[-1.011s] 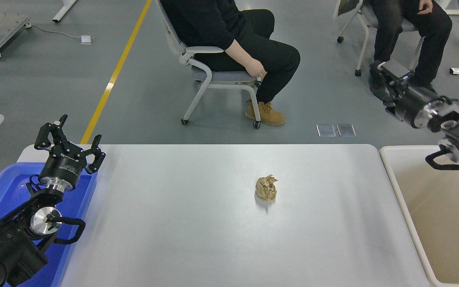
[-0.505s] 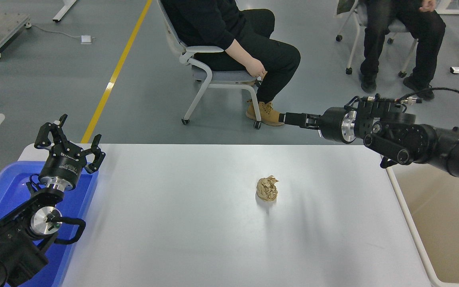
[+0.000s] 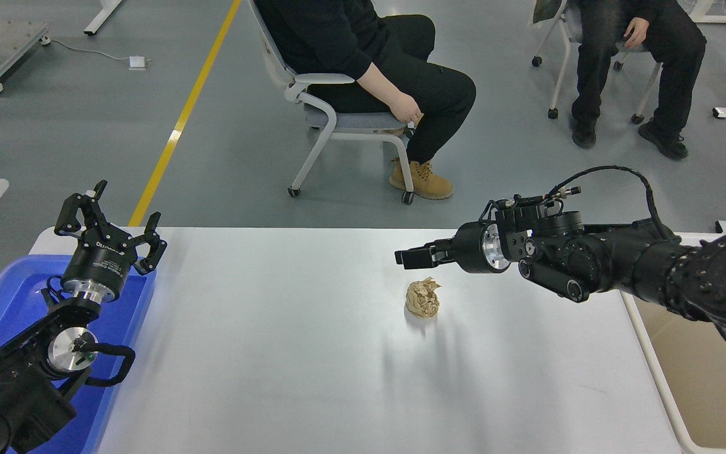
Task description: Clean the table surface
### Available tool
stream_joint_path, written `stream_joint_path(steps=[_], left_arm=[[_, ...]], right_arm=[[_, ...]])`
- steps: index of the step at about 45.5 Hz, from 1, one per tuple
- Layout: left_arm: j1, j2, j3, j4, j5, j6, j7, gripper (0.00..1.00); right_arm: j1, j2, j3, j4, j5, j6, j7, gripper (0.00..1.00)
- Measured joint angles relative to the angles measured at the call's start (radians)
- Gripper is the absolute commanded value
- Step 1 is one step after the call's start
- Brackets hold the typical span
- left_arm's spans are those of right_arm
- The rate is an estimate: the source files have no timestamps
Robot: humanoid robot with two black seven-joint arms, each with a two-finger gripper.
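Observation:
The white table surface (image 3: 275, 366) holds one crumpled brown paper ball (image 3: 422, 298) a little right of its middle. My right arm reaches in from the right edge and points left. Its gripper (image 3: 408, 257) hovers just above and slightly behind the ball, not touching it, and looks open with nothing in it. At the lower left my left gripper (image 3: 113, 217) stays parked over the blue tray (image 3: 4, 296), open and empty.
A beige bin (image 3: 703, 378) stands against the table's right edge, partly under my right arm. One person sits on a chair (image 3: 331, 120) beyond the far edge, and another sits at the top right.
My right arm has swung from the upper right down and left over the table, and its gripper now sits just above the paper ball. The ball and the left arm have not moved.

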Motion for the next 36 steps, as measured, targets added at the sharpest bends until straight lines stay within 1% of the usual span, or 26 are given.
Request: stream_joint_path(steps=[12, 36], left_arm=[[0.000, 0.000, 0.000, 0.000, 0.000, 0.000, 0.000, 1.00], [0.000, 0.000, 0.000, 0.000, 0.000, 0.000, 0.000, 1.00]], right_arm=[[-0.080, 0.026, -0.019, -0.090, -0.002, -0.004, 0.000, 0.99], [-0.125, 0.035, -0.024, -0.118, -0.001, -0.009, -0.001, 0.99]])
